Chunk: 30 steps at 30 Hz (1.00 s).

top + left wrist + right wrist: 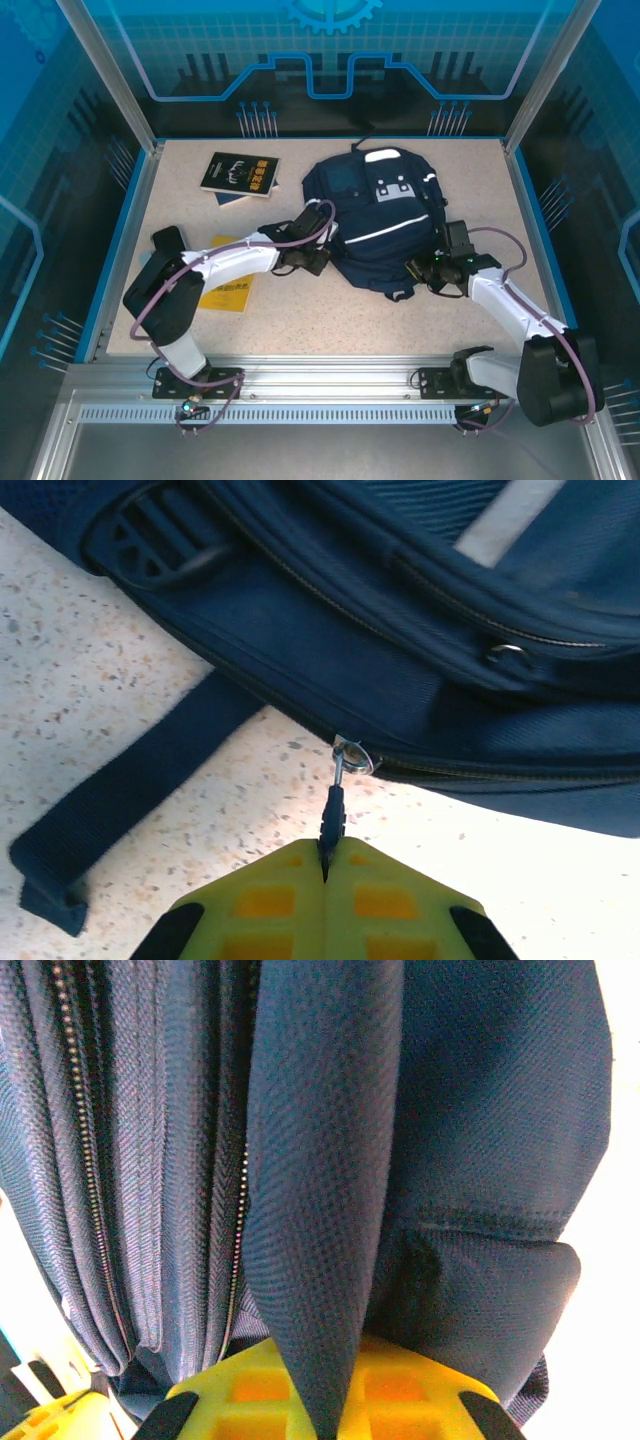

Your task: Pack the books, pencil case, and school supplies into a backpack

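left fingers (265,905) pinch zipper pull (333,815); right fingers (405,1400) pinch backpack (320,1180).

Left gripper (325,868) clamped on zipper pull (333,815)
Pull joins the zipper at the backpack (400,600) edge; a dark strap (130,800) trails from the backpack across the speckled table (90,670).

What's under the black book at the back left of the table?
A blue book: only its near edge sticks out from beneath the black book. The rest is covered, so its cover and anything else below cannot be seen.
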Tool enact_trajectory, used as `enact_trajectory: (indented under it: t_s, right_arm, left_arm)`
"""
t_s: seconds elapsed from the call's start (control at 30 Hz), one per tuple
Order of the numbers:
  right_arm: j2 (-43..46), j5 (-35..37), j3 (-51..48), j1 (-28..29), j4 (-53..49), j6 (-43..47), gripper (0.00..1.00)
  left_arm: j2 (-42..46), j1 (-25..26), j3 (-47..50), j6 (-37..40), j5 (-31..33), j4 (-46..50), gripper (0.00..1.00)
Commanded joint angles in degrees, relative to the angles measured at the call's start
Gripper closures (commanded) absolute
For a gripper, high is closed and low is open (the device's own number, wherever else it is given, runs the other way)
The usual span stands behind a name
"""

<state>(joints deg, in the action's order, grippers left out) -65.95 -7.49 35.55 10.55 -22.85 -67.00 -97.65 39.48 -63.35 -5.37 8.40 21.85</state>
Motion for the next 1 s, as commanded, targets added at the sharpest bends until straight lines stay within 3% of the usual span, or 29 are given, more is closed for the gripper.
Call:
enact_trajectory:
  t_s: [0.0, 0.23, 0.5, 0.6, 0.77, 0.97]
  right_arm:
    - [1.75, 5.21, -0.38, -1.57, -2.86, 1.44, 0.92]
    - [1.72, 2.86, -0.35, -1.53, -1.71, 2.2, 0.92]
    - [-4.51, -9.57, 0.98, -0.5, 8.07, 3.98, 0.92]
    - [-7.07, -11.0, 2.62, 1.16, 9.95, 3.98, 0.91]
    - [-10.42, -10.26, 6.1, 3.51, 9.61, 5.56, 0.84]
    - [-17.75, -15.58, 14.2, 5.04, 5.61, 16.82, 0.47]
  left_arm:
    - [-2.01, -2.64, -3.1, 2.06, 8.11, 2.21, 1.0]
    - [-6.72, -6.22, -7.23, 1.2, 9.23, -0.01, 1.0]
    - [-9.48, -8.76, -11.26, -1.71, 6.08, -0.75, 0.98]
    - [-7.61, -10.16, -10.89, -4.59, 4.01, -0.44, 0.8]
    - [-0.89, -12.77, -7.88, -10.27, 0.61, 0.36, 0.41]
    - [7.51, -18.97, -1.54, -17.64, 2.56, 3.84, 0.11]
